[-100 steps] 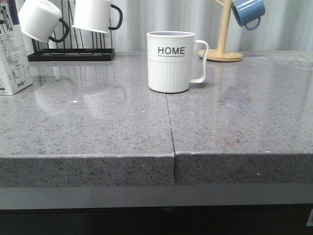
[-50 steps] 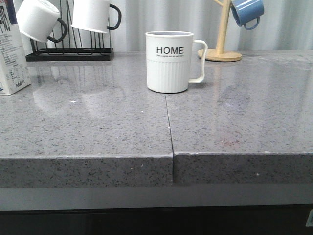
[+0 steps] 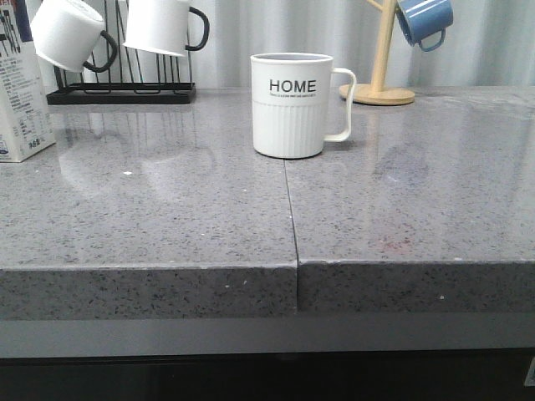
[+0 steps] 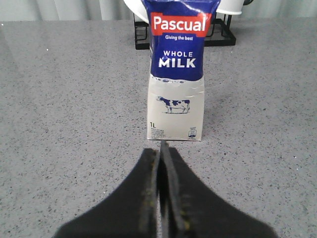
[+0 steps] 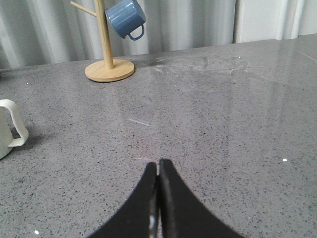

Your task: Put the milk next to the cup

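Note:
The milk [image 4: 176, 74] is a tall white carton with a dark blue top reading "WHOLE MILK" and a cow picture; it stands upright on the grey counter. In the front view only its side [image 3: 23, 100] shows at the far left edge. The cup [image 3: 288, 104], a white ribbed mug marked "HOME" with a thin white handle, stands mid-counter, well to the right of the milk; its handle [image 5: 15, 126] shows in the right wrist view. My left gripper [image 4: 161, 148] is shut, empty, just short of the carton's base. My right gripper [image 5: 158, 166] is shut and empty, right of the cup.
A black wire rack [image 3: 121, 88] at the back left holds two white mugs with black handles [image 3: 167, 25]. A wooden mug tree [image 3: 380, 83] at the back right carries a blue mug [image 3: 425, 21]. A seam [image 3: 290, 209] splits the counter in front of the cup.
The front view shifts slightly left and back; nothing on the counter has moved.

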Controlling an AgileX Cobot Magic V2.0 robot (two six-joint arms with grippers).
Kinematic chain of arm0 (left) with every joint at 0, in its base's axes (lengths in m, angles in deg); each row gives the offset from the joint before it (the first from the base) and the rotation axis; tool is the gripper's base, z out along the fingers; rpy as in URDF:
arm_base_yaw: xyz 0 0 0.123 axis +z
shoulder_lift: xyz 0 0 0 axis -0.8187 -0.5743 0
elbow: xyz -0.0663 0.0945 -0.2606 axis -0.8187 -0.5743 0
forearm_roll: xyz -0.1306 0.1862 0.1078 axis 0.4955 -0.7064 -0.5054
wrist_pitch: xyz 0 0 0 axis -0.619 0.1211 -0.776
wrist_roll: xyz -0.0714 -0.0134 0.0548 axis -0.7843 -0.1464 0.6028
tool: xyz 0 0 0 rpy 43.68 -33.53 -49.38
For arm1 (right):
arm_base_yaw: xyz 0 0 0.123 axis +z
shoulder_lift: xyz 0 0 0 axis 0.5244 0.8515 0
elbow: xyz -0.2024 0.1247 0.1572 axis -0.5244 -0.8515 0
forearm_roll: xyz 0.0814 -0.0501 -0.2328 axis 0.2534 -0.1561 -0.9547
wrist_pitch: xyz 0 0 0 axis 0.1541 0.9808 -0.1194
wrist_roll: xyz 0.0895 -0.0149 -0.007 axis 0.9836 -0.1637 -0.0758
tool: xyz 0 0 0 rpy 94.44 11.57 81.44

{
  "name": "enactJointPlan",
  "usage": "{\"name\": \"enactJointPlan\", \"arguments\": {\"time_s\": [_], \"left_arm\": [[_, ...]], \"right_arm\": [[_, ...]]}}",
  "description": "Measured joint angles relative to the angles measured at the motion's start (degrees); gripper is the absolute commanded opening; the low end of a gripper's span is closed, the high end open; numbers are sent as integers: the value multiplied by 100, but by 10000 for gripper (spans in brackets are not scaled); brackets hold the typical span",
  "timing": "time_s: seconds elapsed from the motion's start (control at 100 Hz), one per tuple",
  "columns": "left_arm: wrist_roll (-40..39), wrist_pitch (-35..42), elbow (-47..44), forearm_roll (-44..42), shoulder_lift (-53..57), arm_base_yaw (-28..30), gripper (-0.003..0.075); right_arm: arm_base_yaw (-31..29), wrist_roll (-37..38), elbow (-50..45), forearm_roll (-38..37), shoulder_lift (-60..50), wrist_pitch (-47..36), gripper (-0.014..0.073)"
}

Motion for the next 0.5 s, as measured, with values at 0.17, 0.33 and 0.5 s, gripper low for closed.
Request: {"name": "enactJointPlan", "arguments": {"time_s": [0.17,0.33,0.5], "left_arm": [[-9,209,53,34,-483,0,27],[-9,288,53,50,-679,0,388],[-9,487,53,167,-780,0,705]], "right_arm": [[0,0,0,0,0,0,-68],[0,0,0,0,0,0,-68],[0,0,0,0,0,0,-68]]}}
